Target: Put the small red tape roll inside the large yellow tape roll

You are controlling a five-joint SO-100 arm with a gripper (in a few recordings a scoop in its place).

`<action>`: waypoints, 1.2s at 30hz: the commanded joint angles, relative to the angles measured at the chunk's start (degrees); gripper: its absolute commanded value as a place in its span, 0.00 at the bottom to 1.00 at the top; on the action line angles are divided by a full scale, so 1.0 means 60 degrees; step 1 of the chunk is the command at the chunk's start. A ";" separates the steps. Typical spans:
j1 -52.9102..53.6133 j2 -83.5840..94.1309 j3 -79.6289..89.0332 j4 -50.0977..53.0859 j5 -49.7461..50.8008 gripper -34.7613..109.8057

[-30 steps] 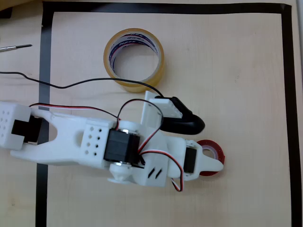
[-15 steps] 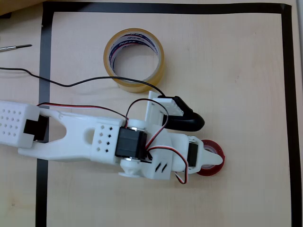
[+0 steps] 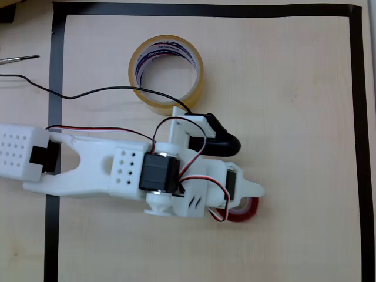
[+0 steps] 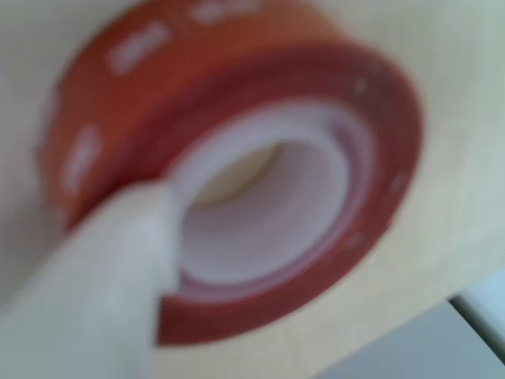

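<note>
The large yellow tape roll [image 3: 167,73] lies flat at the top middle of the overhead view, its hole facing up. The small red tape roll [image 3: 243,210] sits to the lower right, mostly under my gripper [image 3: 249,197]. In the wrist view the red roll [image 4: 316,95] looms close and tilted, with my white finger [image 4: 102,284] reaching into its white core. The other finger is hidden behind the roll. My gripper is part open around the roll's wall. The yellow roll stands well apart, up and to the left of the gripper.
A black tape border [image 3: 56,82] frames the light wooden table. A black cable [image 3: 106,91] runs from the left edge past the yellow roll's near side to the wrist. A thin metal tool [image 3: 17,59] lies outside the border at top left.
The gripper has pulled back to the left and turned slightly. The red roll moved left and a little down with it.
</note>
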 commanded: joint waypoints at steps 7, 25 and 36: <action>-0.0029 0.0117 0.0176 0.1963 -0.0176 0.39; 0.0322 0.2329 0.0308 0.3384 -0.0396 0.39; -0.0264 0.4438 0.1187 0.3384 -0.0513 0.40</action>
